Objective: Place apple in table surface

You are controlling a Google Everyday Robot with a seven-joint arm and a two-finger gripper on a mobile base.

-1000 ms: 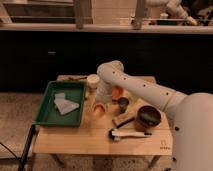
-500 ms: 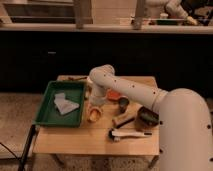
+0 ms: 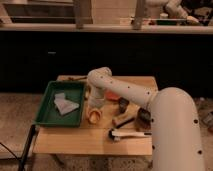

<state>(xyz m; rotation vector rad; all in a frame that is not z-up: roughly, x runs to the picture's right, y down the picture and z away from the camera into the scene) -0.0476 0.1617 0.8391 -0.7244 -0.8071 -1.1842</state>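
Lowering apple (image 3: pixel 94 114) toward table (image 3: pixel 75 142), gripper (image 3: pixel 96 105) hanging just above at 12 o'clock, tray (image 3: pixel 46 116) at 9 o'clock. Finger state: cannot tell. Next move, judging: setting down, releasing, lifting clear.

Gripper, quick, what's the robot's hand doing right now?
Gripper: low over the light wood table surface, beside the green plastic tray; whether open or closed, or holding something, cannot be told.
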